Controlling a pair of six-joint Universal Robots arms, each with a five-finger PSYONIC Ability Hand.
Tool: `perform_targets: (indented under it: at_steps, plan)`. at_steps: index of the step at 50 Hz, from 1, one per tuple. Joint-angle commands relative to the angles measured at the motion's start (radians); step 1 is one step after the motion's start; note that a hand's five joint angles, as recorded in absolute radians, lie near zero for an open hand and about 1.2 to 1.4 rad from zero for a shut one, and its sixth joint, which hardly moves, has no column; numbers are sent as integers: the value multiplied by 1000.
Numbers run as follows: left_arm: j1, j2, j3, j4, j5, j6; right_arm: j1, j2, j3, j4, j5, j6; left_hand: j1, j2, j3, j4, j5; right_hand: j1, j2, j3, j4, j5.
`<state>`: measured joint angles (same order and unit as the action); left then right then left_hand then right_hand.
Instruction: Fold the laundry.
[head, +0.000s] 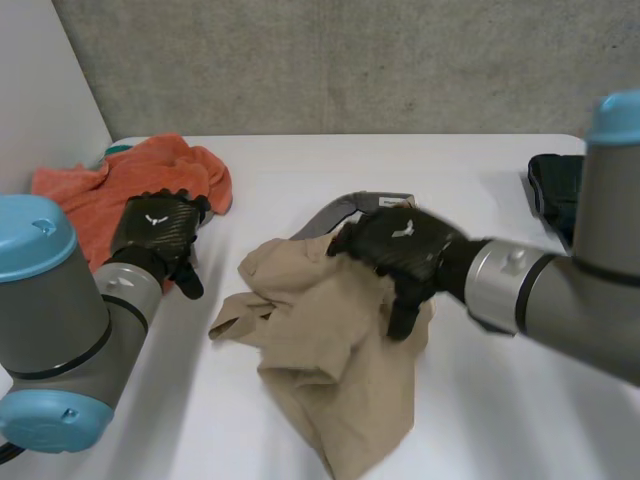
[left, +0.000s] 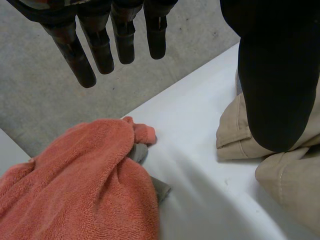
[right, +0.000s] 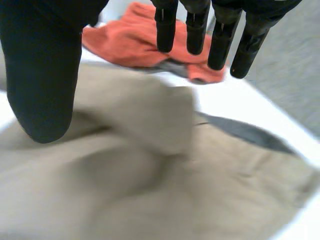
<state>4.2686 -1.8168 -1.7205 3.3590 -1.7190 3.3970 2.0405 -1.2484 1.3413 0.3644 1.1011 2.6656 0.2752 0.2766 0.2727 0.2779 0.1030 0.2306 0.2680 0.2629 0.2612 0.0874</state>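
Observation:
A crumpled tan garment (head: 335, 350) lies in the middle of the white table (head: 470, 170), with a grey band (head: 352, 207) showing at its far edge. My right hand (head: 400, 246) hovers over the garment's upper part, open. In the right wrist view its fingers (right: 196, 30) are straight, the thumb stands apart, and nothing is between them above the tan cloth (right: 150, 175). My left hand (head: 156, 232) is open at the near edge of an orange towel (head: 110, 190). Its straight fingers (left: 102, 50) hang above the towel (left: 75, 185), holding nothing, and the tan garment (left: 295, 175) lies under its thumb.
A dark folded cloth (head: 555, 190) sits at the table's far right edge. A grey piece (left: 156, 188) peeks out from under the orange towel. A concrete wall runs behind the table. Bare table lies between the towel and the tan garment.

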Motion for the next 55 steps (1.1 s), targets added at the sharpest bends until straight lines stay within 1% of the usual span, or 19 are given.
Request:
perform_targets:
  at_steps: [1,7,11,16,17,21,27,33,35,36,37,40,43,46,49,50,51,54,55]
  plan:
    - [-3,16,-1,-3,1,-4,-26,21,-109,-2,23,-96,32,31,35,30,30,-52,-89,-84,-82,-83]
    - [-7,37,-10,-9,2,-5,-23,108,-234,-16,42,-115,32,31,35,30,30,-40,-77,-72,-71,-71]
    - [-9,63,-30,-10,2,-5,-11,213,-310,-45,5,-173,32,31,35,30,30,-40,-77,-72,-70,-71]
    - [-3,103,-56,-10,-2,-5,38,326,-390,-79,-64,-354,32,31,35,30,30,-43,-80,-75,-73,-74]
    - [0,117,-65,-9,-2,-5,50,375,-425,-82,-101,-407,32,31,35,30,30,-43,-80,-75,-73,-74]
    - [23,152,-88,-9,-2,-5,69,493,-506,-84,-165,-493,32,31,35,30,30,-49,-86,-81,-79,-80]
    - [50,189,-113,-9,-1,-7,98,633,-622,-91,-277,-566,32,31,35,30,30,-52,-89,-84,-82,-83]
    - [50,205,-125,-9,1,-7,125,753,-721,-105,-294,-601,32,31,35,30,30,-20,-57,-52,-50,-51]
    - [50,205,-125,-9,1,-7,126,773,-740,-105,-294,-613,29,28,32,27,27,83,45,50,52,51]
    - [50,205,-125,-9,4,-7,126,785,-751,-105,-294,-624,32,31,35,30,30,246,209,214,216,215]
    - [50,205,-125,-9,7,-5,126,790,-755,-107,-294,-630,32,31,35,30,30,416,379,384,386,385]
    - [50,205,-119,-7,9,-5,126,794,-772,-126,-293,-645,32,31,35,30,30,1163,1126,1131,1133,1132]
    - [48,205,-111,-7,10,-5,126,782,-761,-146,-291,-642,32,31,35,30,30,1166,1128,1133,1135,1134]
    - [47,212,-103,-7,10,-5,126,748,-745,-159,-276,-629,32,31,35,30,30,1166,1128,1133,1135,1134]
    - [43,221,-91,-7,7,-7,126,698,-737,-179,-195,-598,29,28,32,27,27,1166,1128,1133,1135,1134]
    - [42,223,-88,-7,7,-7,124,686,-735,-191,-155,-578,29,28,32,27,27,1166,1128,1133,1135,1134]
    - [39,226,-85,-6,7,-7,119,654,-731,-226,-48,-511,29,28,32,27,27,1166,1128,1133,1135,1134]
    - [36,232,-82,-3,7,-8,109,604,-706,-281,87,-405,29,28,32,27,27,1166,1128,1133,1135,1134]
    - [33,232,-82,-1,7,-10,100,563,-670,-312,155,-329,29,28,32,27,27,1166,1128,1133,1135,1134]
